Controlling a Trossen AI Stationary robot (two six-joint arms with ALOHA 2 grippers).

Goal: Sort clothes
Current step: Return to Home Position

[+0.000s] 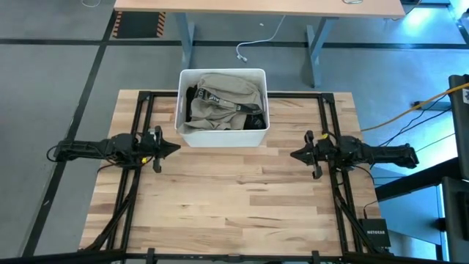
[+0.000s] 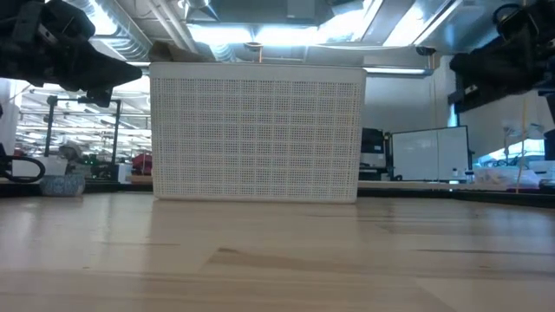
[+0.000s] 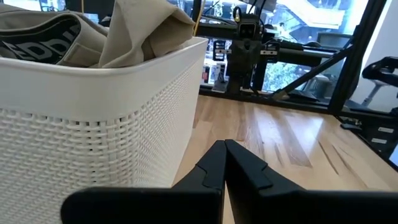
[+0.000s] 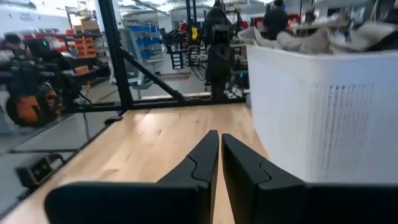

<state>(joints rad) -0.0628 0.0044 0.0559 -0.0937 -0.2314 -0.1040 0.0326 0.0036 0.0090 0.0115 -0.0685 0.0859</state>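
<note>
The clothes [image 1: 223, 99] lie piled in a white plastic bin [image 1: 222, 136] at the table's far middle: khaki-tan trousers with a lettered waistband [image 3: 50, 37] on top, black pieces [image 1: 253, 121] beside them. No pink shirt shows. My left gripper [image 1: 176, 147] hovers shut by the bin's near left corner. My right gripper [image 1: 293, 155] hovers shut to the right of the bin's near right corner. Both are empty.
The bin [image 2: 257, 139] stands on the wooden table [image 1: 234, 205], with bare wood between and in front of the arms. Black frame rails [image 1: 143, 183] run along the table's left and right sides. A desk [image 1: 256, 7] stands beyond the far edge.
</note>
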